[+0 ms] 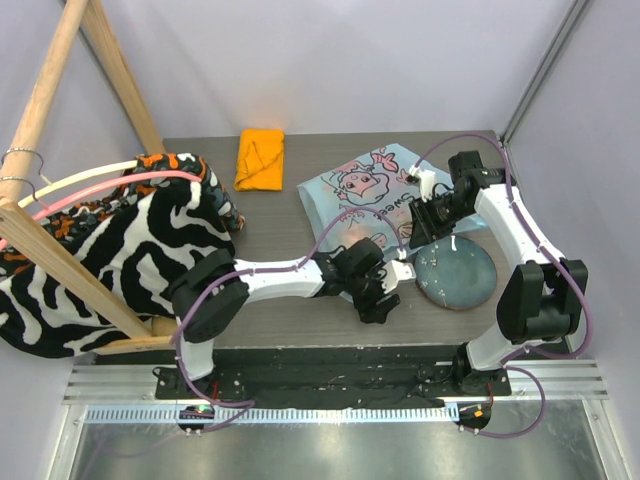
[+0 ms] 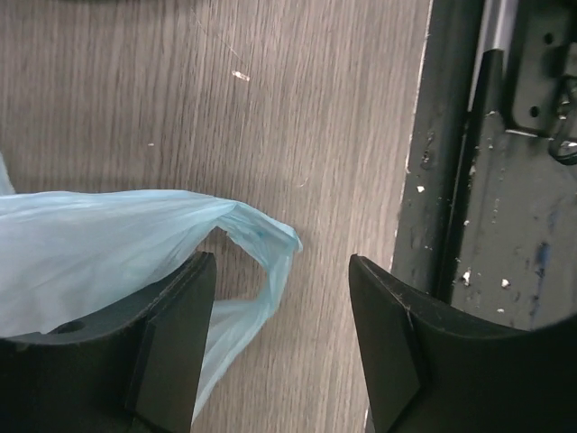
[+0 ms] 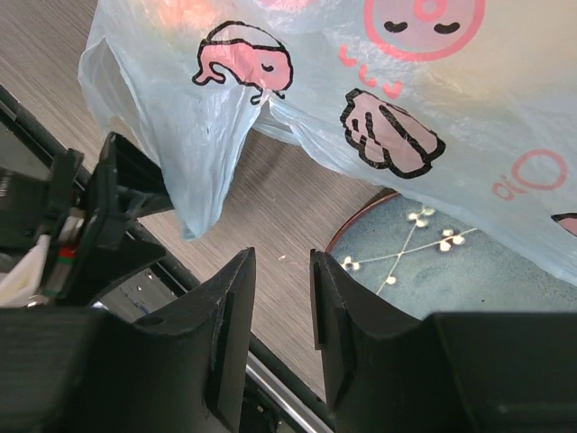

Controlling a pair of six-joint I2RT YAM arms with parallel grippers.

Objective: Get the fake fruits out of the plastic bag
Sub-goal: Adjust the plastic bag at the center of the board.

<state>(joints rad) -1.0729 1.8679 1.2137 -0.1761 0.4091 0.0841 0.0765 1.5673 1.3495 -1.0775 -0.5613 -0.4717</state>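
The light-blue plastic bag (image 1: 365,190) with pink cartoon prints lies at the back middle of the table. The fake fruits show only as an orange-peach glow through its film (image 1: 348,232) (image 3: 185,11). My left gripper (image 1: 380,303) stands open at the bag's near edge. In the left wrist view a twisted blue loop of the bag (image 2: 257,239) lies against the left finger (image 2: 176,334), and nothing is pinched between the jaws of the left gripper (image 2: 282,311). My right gripper (image 3: 282,298) (image 1: 420,228) hangs open by a narrow gap with nothing in it, just above the bag's near edge.
A blue floral plate (image 1: 457,272) (image 3: 451,271) lies in front of the bag's right part, partly under it. A folded orange cloth (image 1: 260,158) is at the back. A zebra-striped cloth (image 1: 130,240) on a wooden rack (image 1: 60,255) fills the left. The black front rail (image 2: 487,180) is close by.
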